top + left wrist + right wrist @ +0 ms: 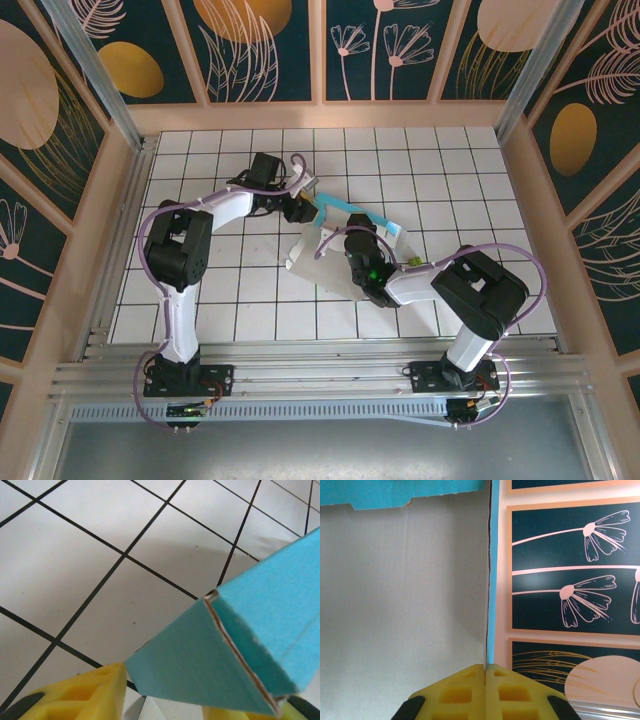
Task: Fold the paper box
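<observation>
At centre, paper box tilted diagonally

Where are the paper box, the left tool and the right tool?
paper box [305,255]: top view, on its white panel.
left tool [172,695]: left wrist view, midway between its yellow fingertips.
right tool [485,672]: right wrist view, where its fingertips meet on the card edge.

Light: bright and even in all 3 views.
Shadow: soft grey patch on the table ahead of the left gripper.
Focus: its yellow fingers blurred; paper box edge sharp.
Shade: box's white face ahead of the right gripper greyed.
</observation>
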